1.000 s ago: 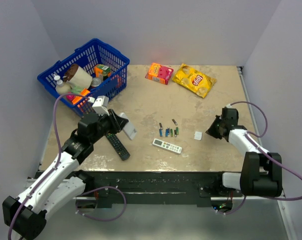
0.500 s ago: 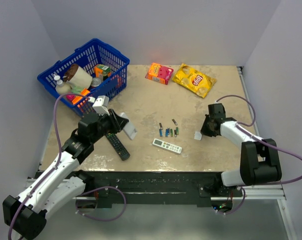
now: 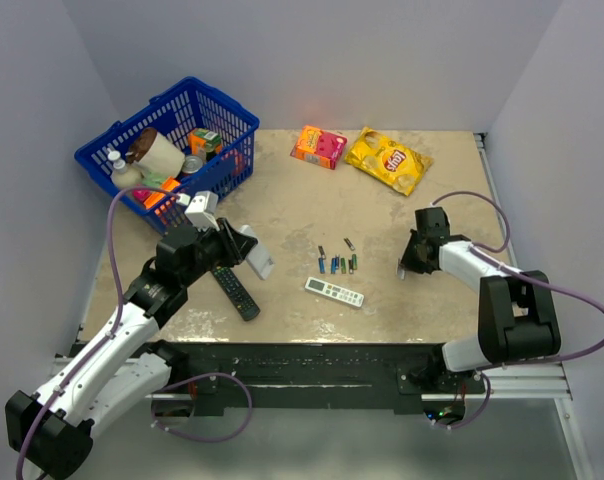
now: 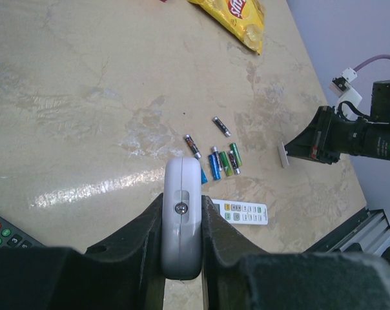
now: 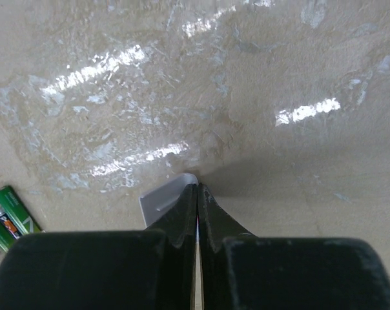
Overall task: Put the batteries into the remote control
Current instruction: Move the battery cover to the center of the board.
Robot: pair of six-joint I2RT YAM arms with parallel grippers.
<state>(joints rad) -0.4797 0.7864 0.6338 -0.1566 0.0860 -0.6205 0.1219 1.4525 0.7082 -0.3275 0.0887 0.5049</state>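
**Jaw state.** The left gripper (image 3: 244, 250) is clenched on the remote control (image 3: 260, 260). The right gripper (image 3: 406, 268) is fully closed, with its tips down at the table (image 3: 282, 190).

**Top external view.** The remote control is held above the table on the left side, just beyond the long black remote (image 3: 234, 290). The batteries (image 3: 337, 263) lie in a loose group at mid-table, well apart from the remote control. A slim white remote (image 3: 334, 292) lies just in front of them. Neither arm touches a cell, so loading is judged not yet started.

**Left wrist view.** The fingers (image 4: 146, 226) clamp the remote control from both sides, and a narrow white surface with one screw faces the camera. This raised, fixed hold probably presents the body to the other arm for two-handed work. The battery bay is not visible. A small white plate (image 4: 283, 155) stands on edge at the right gripper's tips. It is possibly the battery cover.

**Right wrist view.** The fingers (image 5: 182, 223) meet with no visible gap. The white plate shows against the left-hand finger. Whether it is pinched between the tips cannot be determined. Green cells lie near the left edge of this view.
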